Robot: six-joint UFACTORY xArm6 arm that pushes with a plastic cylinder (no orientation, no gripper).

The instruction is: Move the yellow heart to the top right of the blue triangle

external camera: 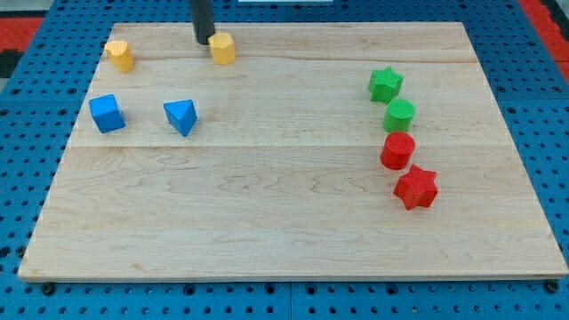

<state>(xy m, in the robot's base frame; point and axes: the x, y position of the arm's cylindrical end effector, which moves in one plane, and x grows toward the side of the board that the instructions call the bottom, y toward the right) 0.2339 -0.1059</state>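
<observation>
Wide bare strip of wooden board [267,204] runs down centre, 12 to 6 o'clock. Obstacles at 3 o'clock: column of green star block [385,84], green cylinder block [399,115], red cylinder block [397,151], red star block [415,187], close together. At 10 o'clock: blue cube block [107,113], blue triangle block [180,116], open gap between. My tip [204,42] just left of one yellow block [222,48]; other yellow block [119,55] near 11 o'clock corner.

A pale wooden board [293,222] lies on blue pegboard [27,107].

Two yellow blocks [119,55] [222,49], two blue [107,114] [180,116], two green [385,84] [399,115], two red [397,151] [415,187]
</observation>
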